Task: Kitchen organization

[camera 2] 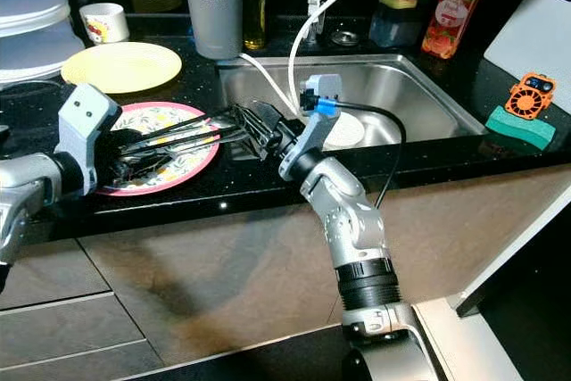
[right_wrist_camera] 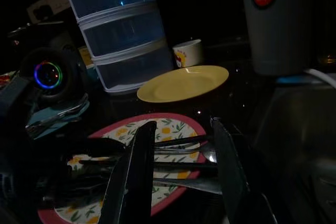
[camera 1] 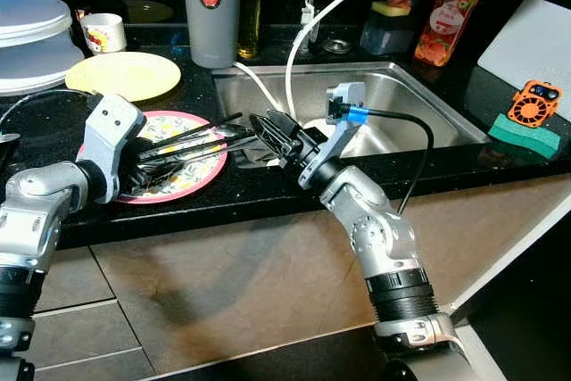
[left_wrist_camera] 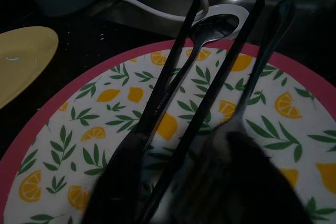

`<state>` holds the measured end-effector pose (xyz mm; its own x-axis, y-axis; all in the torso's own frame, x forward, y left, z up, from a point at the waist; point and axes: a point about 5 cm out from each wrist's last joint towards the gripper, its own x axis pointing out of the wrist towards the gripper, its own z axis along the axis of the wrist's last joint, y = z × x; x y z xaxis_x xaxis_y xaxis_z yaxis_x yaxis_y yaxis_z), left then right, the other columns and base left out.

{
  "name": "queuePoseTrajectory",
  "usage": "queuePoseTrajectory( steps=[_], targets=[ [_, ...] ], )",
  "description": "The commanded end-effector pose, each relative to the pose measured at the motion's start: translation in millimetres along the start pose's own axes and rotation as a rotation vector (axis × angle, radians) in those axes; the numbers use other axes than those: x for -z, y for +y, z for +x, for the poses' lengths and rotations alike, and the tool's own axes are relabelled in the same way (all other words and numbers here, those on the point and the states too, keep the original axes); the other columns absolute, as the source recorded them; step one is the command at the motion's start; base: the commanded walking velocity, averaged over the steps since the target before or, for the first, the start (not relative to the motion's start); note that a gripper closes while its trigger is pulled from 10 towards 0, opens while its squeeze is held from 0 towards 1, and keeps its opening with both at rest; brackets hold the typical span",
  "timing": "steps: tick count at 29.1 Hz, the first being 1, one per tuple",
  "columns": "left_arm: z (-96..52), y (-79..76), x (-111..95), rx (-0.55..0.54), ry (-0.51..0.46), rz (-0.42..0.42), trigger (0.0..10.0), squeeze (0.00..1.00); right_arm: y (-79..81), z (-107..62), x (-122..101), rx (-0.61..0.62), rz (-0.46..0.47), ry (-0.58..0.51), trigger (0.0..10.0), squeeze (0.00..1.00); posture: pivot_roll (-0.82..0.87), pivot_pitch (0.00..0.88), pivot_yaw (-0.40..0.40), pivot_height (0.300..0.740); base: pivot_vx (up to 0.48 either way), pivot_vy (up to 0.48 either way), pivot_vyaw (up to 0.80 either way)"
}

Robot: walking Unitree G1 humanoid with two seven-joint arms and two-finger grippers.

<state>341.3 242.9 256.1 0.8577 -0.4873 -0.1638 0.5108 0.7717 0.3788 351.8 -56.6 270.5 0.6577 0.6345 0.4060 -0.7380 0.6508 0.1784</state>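
I judge I'm about to pick up the cutlery [camera 1: 192, 142] lying on the lemon plate [camera 1: 178, 176] at nine o'clock of the sink [camera 1: 401, 100]: left gripper [camera 1: 201, 136] parted over it, right gripper [camera 1: 268, 131] parted alongside, needing to close next.

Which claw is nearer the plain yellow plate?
Left. The left claw lies over the lemon-patterned plate just in front of the yellow plate; the right claw sits farther away, by the sink.
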Motion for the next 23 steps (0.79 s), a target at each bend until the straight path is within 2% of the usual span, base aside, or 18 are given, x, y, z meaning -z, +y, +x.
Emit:
queuePoseTrajectory(
  steps=[1, 7, 10, 14, 15, 22, 23],
  targets=[
    [2.6, -2.2, 6, 0.011, 0.025, 0.005, 0.0, 0.0, 1.0, -3.2, 2, 0.007, 0.016, 0.012, 10.0, 0.0, 0.06, 0.083, -0.059, 0.74, 0.0, 0.0, 0.0],
    [3.6, 1.3, 2, -0.007, -0.003, 0.01, 0.0, 0.0, 0.9, -3.7, 2, 0.022, 0.031, 0.011, 10.0, 0.0, 0.06, 0.081, -0.06, 0.74, 0.0, 0.0, 0.0],
    [2.7, 7.3, -4, -0.017, -0.016, 0.015, 0.0, 0.0, -0.1, -3.8, 1, 0.047, 0.061, -0.012, 10.0, 0.0, 0.1, 0.08, -0.029, 0.74, 0.0, 0.0, 0.0],
    [1.4, 14.8, -11, -0.03, -0.024, 0.02, 0.0, 0.0, -1.7, -6.0, 1, 0.08, 0.095, -0.041, 10.0, 0.0, 0.1, 0.08, -0.029, 0.74, 0.0, 0.0, 0.0],
    [1.1, 16.7, -12, -0.033, -0.026, 0.021, 0.0, 0.0, -2.0, -6.6, 1, 0.088, 0.103, -0.047, 10.0, 0.0, 0.12, 0.085, 0.009, 0.74, 0.0, 0.0, 0.0],
    [1.5, 21.3, -17, -0.031, -0.031, 0.025, 0.0, 0.0, -3.6, -10.1, 2, 0.122, 0.12, -0.064, 10.0, 0.0, 0.12, 0.085, 0.009, 0.74, 0.0, 0.0, 0.0],
    [2.6, 22.2, -18, -0.031, -0.034, 0.023, 0.0, 0.0, -4.1, -11.6, 2, 0.131, 0.124, -0.066, 10.0, 0.0, 0.12, 0.094, 0.038, 0.74, 0.0, 0.0, 0.0]
  ],
)
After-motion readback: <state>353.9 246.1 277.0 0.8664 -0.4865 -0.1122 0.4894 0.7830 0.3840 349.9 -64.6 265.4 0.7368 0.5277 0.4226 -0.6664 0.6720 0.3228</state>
